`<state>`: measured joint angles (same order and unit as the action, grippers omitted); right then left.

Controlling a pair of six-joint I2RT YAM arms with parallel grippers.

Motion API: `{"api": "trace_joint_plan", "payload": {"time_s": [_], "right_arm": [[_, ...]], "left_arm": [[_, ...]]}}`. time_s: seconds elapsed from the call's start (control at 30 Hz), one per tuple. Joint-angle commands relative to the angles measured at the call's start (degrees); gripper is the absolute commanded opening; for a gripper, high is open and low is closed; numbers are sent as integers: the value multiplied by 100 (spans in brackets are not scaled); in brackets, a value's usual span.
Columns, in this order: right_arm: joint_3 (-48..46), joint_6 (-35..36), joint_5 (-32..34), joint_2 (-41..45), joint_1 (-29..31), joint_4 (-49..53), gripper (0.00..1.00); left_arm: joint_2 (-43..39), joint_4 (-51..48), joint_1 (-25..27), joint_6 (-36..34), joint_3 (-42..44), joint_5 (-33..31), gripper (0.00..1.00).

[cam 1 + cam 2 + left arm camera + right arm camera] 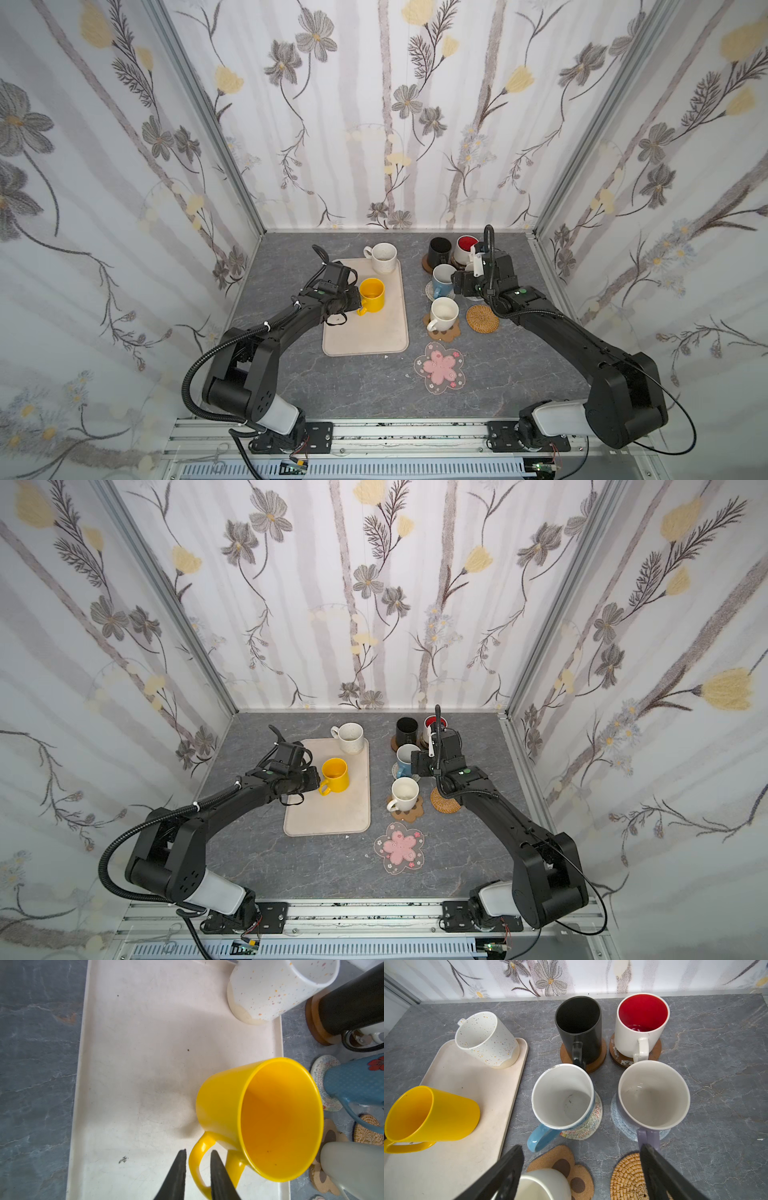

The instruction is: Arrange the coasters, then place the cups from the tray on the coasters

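Left gripper (198,1152) is clamped on the handle of the yellow cup (259,1118) at mid-tray (135,1043); right gripper (581,1147) gapes wide, empty, beside the lilac cup (654,1097) on its grey coaster (616,1118)

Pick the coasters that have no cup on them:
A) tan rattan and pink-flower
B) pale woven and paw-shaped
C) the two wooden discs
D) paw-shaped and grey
A: the tan rattan coaster and the pink-flower coaster lie bare in both top views.
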<state>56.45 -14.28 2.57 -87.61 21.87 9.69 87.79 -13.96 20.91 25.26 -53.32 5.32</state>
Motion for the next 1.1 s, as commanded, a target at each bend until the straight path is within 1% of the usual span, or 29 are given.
{"api": "trace_joint_plan", "payload": {"time_s": [0.0, 0.33, 0.5, 0.57, 0.63, 0.77, 0.83, 0.97, 1.07], "right_arm": [[92, -11, -156, 45, 94, -172, 88], [269, -51, -203, -27, 370, -119, 88], [373, -149, -121, -54, 590, -65, 88], [400, -255, -1, -63, 738, -62, 87], [466, -345, 91, -101, 941, -14, 87], [597, -536, 46, -213, 1314, -62, 86], [705, -631, 65, -332, 1557, -67, 86], [1049, -655, 252, -889, 2097, 102, 85], [1213, -744, 214, -1239, 2357, 116, 82]], "left_arm": [[48, -46, 81, 68, 41, -166, 22], [206, -4, 870, 475, -97, -384, 20], [252, 7, 965, 542, -170, -297, 20], [98, 2, 964, 513, -141, -321, 24], [-186, -4, 953, 474, -81, -385, 30], [-793, -36, 821, 415, 73, -377, 42], [-1138, -65, 720, 384, 141, -358, 45], [-1889, -85, 392, 364, 284, -316, 54], [-2310, -90, 123, 315, 389, -213, 57]]}}
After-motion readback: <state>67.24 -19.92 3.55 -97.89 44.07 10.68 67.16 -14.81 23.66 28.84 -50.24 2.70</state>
